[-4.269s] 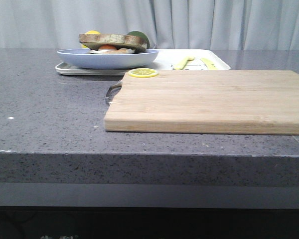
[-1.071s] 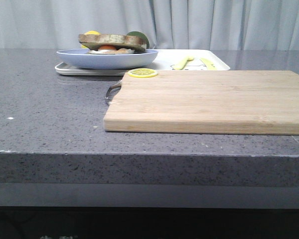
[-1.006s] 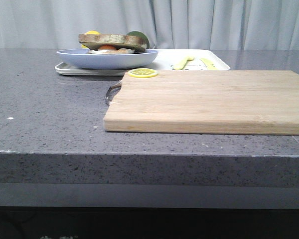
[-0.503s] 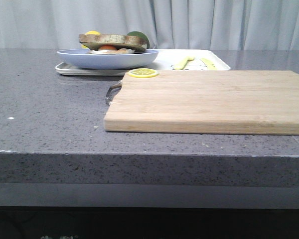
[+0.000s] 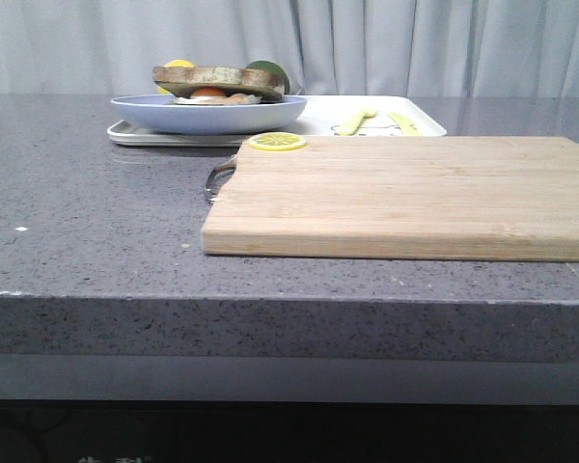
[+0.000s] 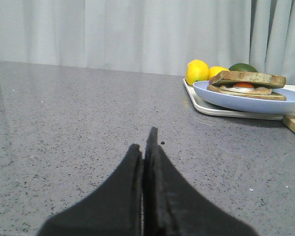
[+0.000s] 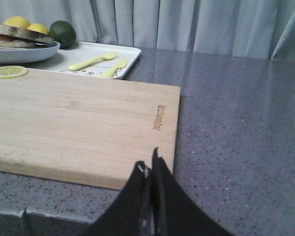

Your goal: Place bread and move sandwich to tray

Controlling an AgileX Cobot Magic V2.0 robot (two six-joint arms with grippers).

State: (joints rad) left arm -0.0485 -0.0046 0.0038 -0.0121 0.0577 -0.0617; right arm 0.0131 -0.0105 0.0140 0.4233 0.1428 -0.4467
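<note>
The sandwich [image 5: 219, 83] sits on a blue plate [image 5: 208, 114], and the plate rests on the white tray [image 5: 386, 116] at the back of the gray table [image 5: 96, 222]. A big wooden board [image 5: 405, 193] lies in front with a lemon slice [image 5: 277, 142] on its corner (near the tray). The left gripper [image 6: 146, 147] and right gripper [image 7: 151, 164] are both pressed closed and hold nothing.
</note>
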